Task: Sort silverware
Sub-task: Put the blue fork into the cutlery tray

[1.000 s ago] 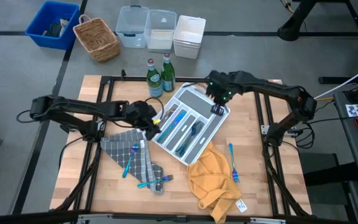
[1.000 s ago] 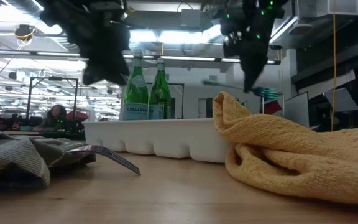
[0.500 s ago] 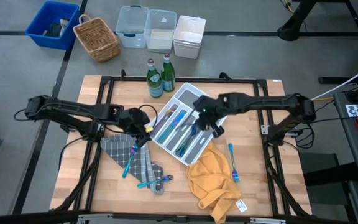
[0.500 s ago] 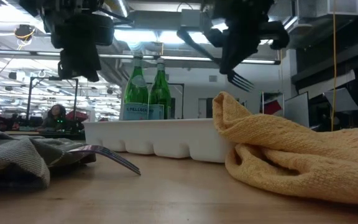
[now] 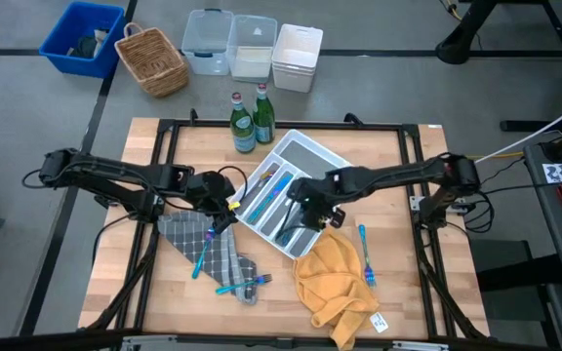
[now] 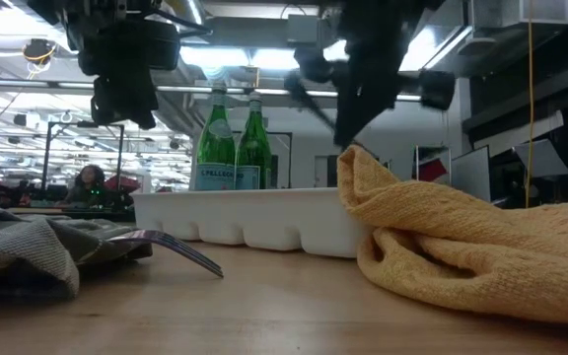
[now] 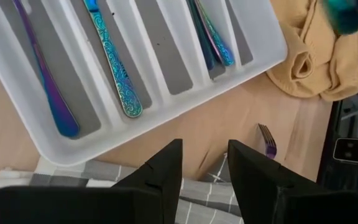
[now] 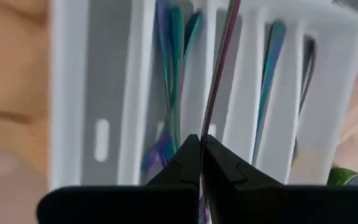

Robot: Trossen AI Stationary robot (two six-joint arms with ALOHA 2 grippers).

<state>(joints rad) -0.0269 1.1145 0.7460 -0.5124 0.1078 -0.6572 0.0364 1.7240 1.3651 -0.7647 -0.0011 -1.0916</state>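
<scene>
Right tool (image 8: 201, 144) was clenched on a slim, light, probably slippery utensil (image 8: 219, 74) at its handle, above the tray (image 5: 332, 156); left tool (image 7: 205, 163) stood released.

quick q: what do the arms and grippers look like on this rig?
Two slim dark arms of jointed tubular links, thin black cables looping at the left arm's base. The left gripper and right gripper each have two matte black, wedge-shaped fingers. Small yellow marking visible at the left gripper.
</scene>
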